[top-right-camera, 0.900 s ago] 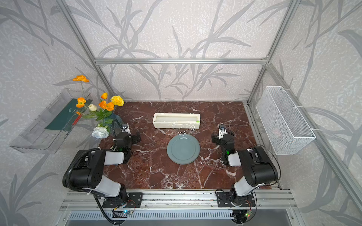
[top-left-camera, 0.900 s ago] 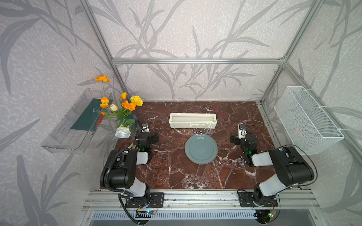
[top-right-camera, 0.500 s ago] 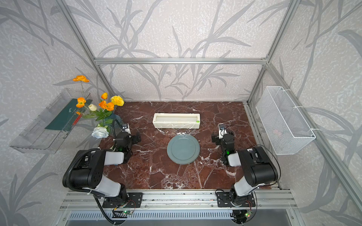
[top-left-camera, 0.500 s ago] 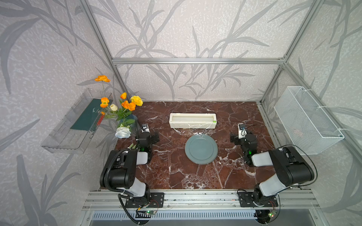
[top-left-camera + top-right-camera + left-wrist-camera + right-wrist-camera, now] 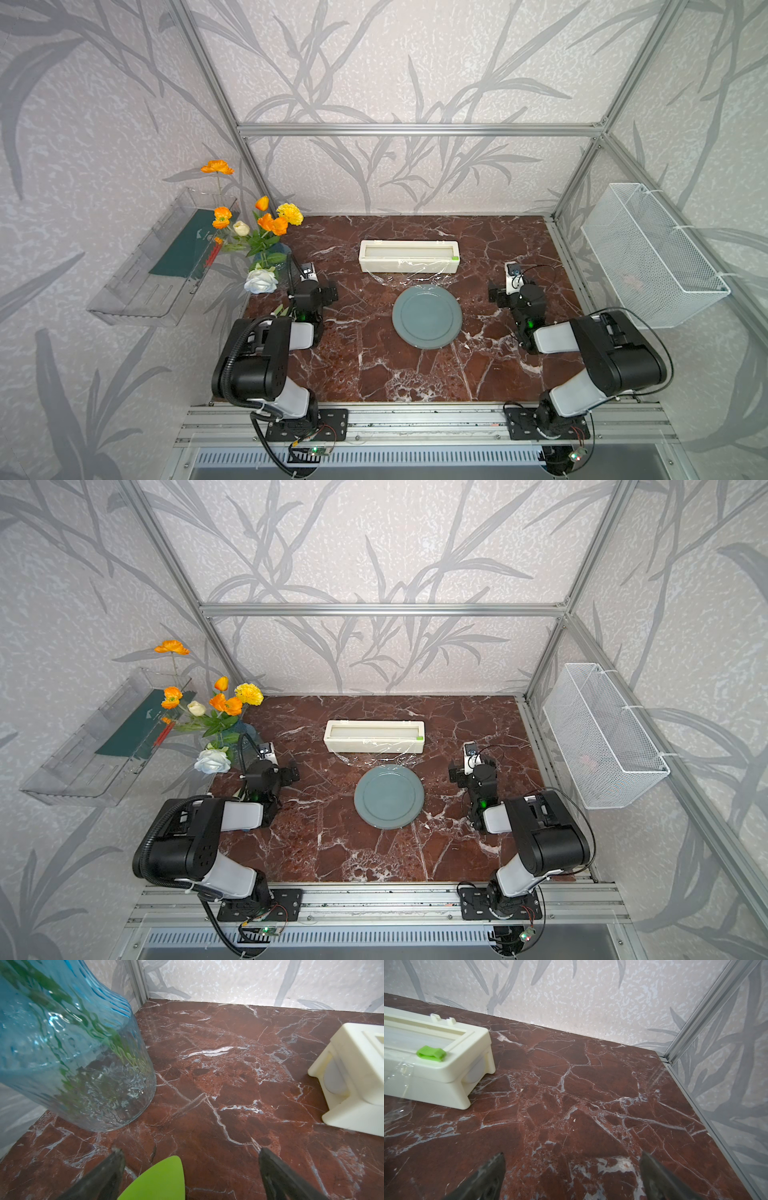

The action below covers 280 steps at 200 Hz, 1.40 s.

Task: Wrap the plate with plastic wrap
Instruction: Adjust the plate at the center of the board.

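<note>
We see no change from a second ago. Our left gripper [image 5: 189,1153] and right gripper [image 5: 572,1156] hang wide open and empty, left and right of the plate [image 5: 427,318]. It lies bare mid-surface [image 5: 353,365]. The plastic wrap [image 5: 409,277] trails from the dispenser box [image 5: 409,254] to about the plate's far rim. We judge wrapping has yet to begin.

Vase [image 5: 72,1053], perhaps leaf [image 5: 158,1180], crowding left gripper [image 5: 190,1151]; tabletop [image 5: 374,365] open

The plate [image 5: 427,318] lies mid-table [image 5: 374,370]. Behind it stands the box [image 5: 409,256], with plastic wrap [image 5: 411,277] spread on the table between them. A vase [image 5: 272,255] stands at the table's left edge, and a basket [image 5: 648,249] hangs on the right wall.
</note>
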Each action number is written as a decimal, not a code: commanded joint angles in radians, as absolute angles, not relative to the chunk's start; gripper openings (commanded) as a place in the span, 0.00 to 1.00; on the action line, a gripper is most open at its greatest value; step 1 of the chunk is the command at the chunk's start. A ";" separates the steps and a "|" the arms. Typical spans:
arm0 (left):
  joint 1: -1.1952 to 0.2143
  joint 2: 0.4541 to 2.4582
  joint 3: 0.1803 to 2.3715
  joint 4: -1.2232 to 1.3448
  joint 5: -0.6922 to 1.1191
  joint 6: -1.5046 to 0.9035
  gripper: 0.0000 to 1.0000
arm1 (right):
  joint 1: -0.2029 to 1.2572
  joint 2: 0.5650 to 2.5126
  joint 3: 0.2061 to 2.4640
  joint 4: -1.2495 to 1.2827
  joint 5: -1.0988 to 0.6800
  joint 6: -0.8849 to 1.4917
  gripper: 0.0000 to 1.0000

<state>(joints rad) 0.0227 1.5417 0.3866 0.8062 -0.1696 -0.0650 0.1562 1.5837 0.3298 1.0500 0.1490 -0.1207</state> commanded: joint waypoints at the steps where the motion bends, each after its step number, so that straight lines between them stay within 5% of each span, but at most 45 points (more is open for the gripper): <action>1: 0.026 1.517 0.404 0.808 -0.166 -0.068 0.99 | 0.161 1.592 0.330 1.074 0.160 -0.117 0.99; 66: 0.025 1.497 0.414 0.783 -0.118 -0.040 0.99 | 0.213 1.612 0.245 1.271 0.299 -0.143 0.99; 115: 0.001 1.298 0.642 0.126 -0.105 -0.129 0.99 | 0.218 1.585 0.214 1.315 0.299 -0.150 0.99; 133: -0.040 1.249 0.634 0.106 -0.041 -0.168 0.99 | 0.307 1.487 0.214 1.273 0.532 -0.204 0.99; 159: -0.118 1.186 0.589 0.146 0.074 -0.270 0.99 | 0.389 1.373 0.242 1.177 0.551 -0.302 0.99; 182: -0.183 1.150 0.610 0.053 0.107 -0.329 0.99 | 0.496 1.323 0.288 1.153 0.741 -0.340 0.99; 207: -0.190 1.148 0.630 0.020 0.172 -0.372 0.99 | 0.564 1.239 0.401 0.752 0.967 -0.111 0.99; 234: -0.190 1.133 0.639 -0.024 0.099 -0.413 0.99 | 0.543 1.106 0.562 0.086 0.653 0.213 0.99; 280: -0.187 0.986 0.554 -0.156 -0.200 -0.641 0.99 | 0.517 1.128 0.664 -0.186 0.229 0.499 0.99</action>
